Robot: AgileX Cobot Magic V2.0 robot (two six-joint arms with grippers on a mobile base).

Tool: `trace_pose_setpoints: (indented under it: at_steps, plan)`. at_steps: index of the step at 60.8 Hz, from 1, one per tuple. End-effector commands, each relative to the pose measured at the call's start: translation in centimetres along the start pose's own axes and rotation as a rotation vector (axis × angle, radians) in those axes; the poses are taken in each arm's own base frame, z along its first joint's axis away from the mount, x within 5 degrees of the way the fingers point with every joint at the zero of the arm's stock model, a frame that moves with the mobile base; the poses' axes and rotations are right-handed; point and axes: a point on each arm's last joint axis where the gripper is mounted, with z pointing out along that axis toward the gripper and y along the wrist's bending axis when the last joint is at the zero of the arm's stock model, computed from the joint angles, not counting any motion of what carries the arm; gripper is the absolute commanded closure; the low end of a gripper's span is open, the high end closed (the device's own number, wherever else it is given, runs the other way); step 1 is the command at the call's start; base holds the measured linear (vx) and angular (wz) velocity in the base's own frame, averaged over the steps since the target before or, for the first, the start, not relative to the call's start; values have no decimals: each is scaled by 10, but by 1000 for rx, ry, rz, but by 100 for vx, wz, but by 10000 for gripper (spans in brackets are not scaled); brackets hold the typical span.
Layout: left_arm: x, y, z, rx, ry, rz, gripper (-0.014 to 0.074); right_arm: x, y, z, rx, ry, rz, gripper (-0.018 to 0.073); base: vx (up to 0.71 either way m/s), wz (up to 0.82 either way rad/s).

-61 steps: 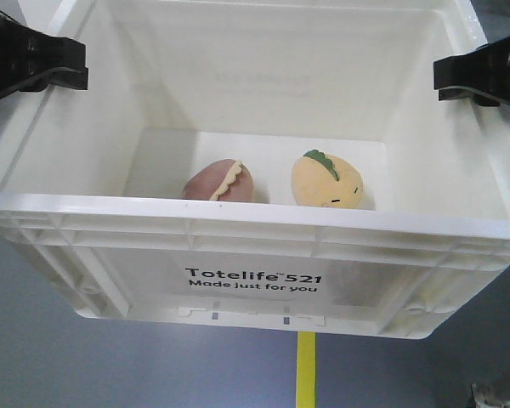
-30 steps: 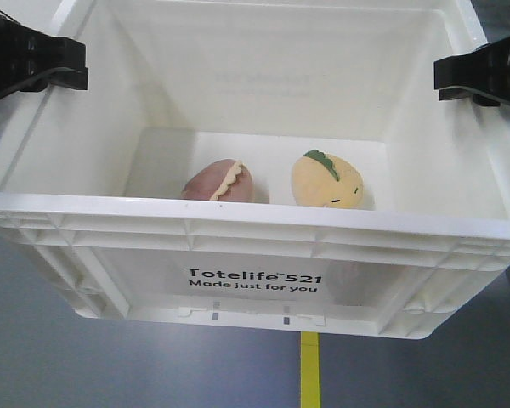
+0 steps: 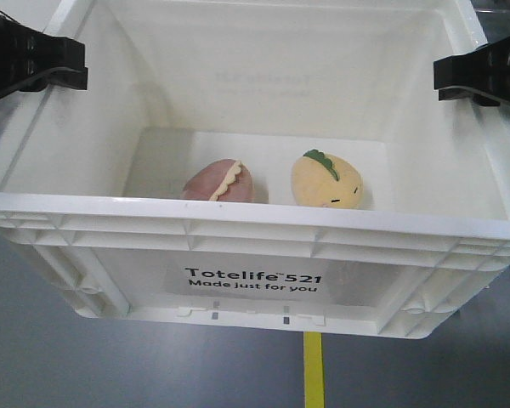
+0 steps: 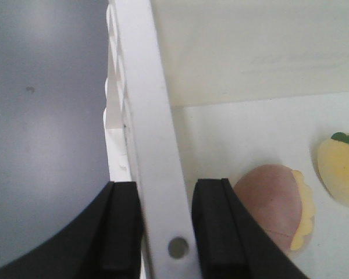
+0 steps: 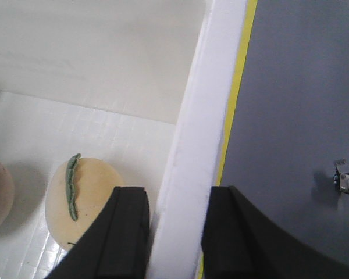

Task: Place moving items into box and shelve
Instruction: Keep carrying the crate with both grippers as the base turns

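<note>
Holding the white Totelife crate [image 3: 255, 212] by its rims at upper left and upper right, the left gripper [image 4: 166, 232] and right gripper [image 5: 177, 232] are clamped on it, with the pinkish-brown plush [image 3: 219, 181] and yellow-orange plush [image 3: 327, 180] lying mid-frame inside, so loading appears complete and shelving is not yet done.

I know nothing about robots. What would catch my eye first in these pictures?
A big white crate fills the front view, with black print on its front wall. Two plush toys lie side by side on its floor, a pinkish-brown toy on the left and a yellow toy with a green leaf on the right. The black left gripper and right gripper each clamp a side rim of the crate.
</note>
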Motion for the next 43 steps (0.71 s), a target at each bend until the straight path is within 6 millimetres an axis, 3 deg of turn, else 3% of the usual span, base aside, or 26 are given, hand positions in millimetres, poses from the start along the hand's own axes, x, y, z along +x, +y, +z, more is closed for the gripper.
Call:
trace_pose_setpoints:
  at_steps: [1,43]
  plan:
    - [-20,-9,-30,45,-220,11,603,-20,-1,-22,6,-201,-37,564,43,-4]
    - [-20,-9,-30,45,-220,11,603,-20,-1,-22,6,-201,-37,564,44,-4]
